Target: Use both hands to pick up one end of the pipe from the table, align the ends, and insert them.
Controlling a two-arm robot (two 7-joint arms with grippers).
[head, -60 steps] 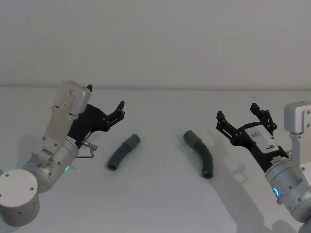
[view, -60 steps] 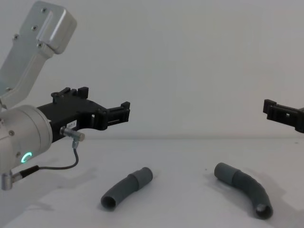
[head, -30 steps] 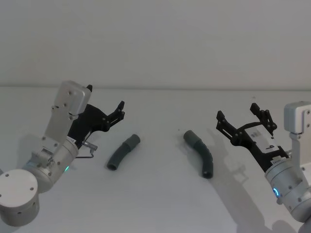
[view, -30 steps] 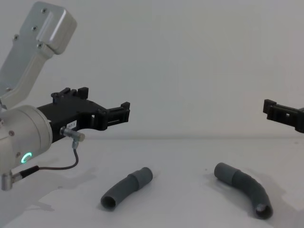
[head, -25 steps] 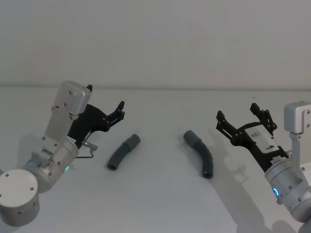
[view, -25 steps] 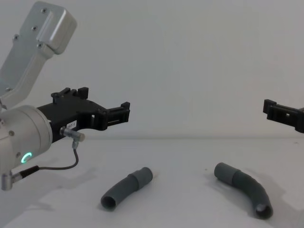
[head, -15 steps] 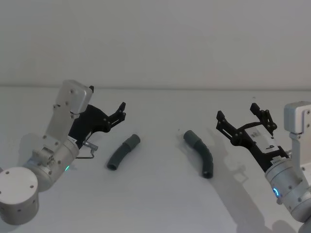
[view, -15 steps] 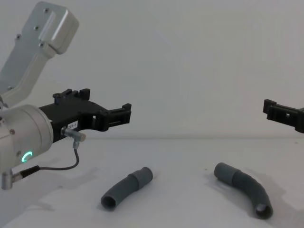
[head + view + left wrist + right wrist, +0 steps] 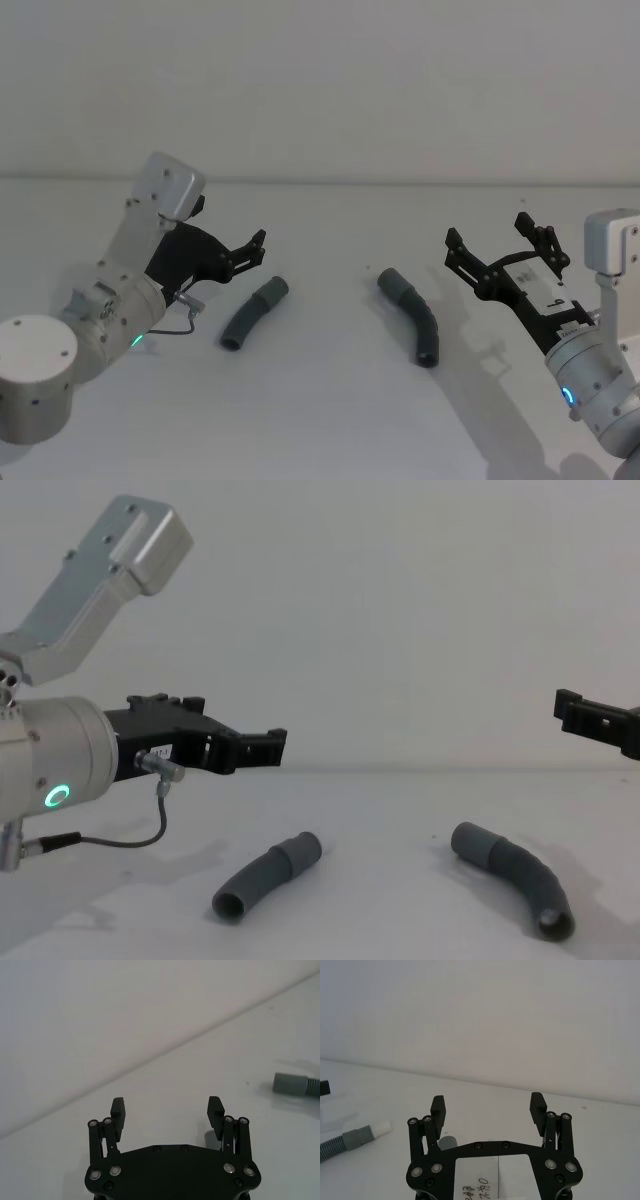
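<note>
Plain white worktop (image 9: 320,430), bare wall behind. We find the left pipe piece (image 9: 254,313) lying slantwise just inward of our left gripper (image 9: 252,250), and the right pipe piece (image 9: 412,315) inward of our right gripper (image 9: 487,230). Both jaws are wide apart.

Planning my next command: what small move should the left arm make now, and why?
Probably lower the open left pincer onto the left pipe piece: it hovers above and beside that piece, which lies untouched on the table.
</note>
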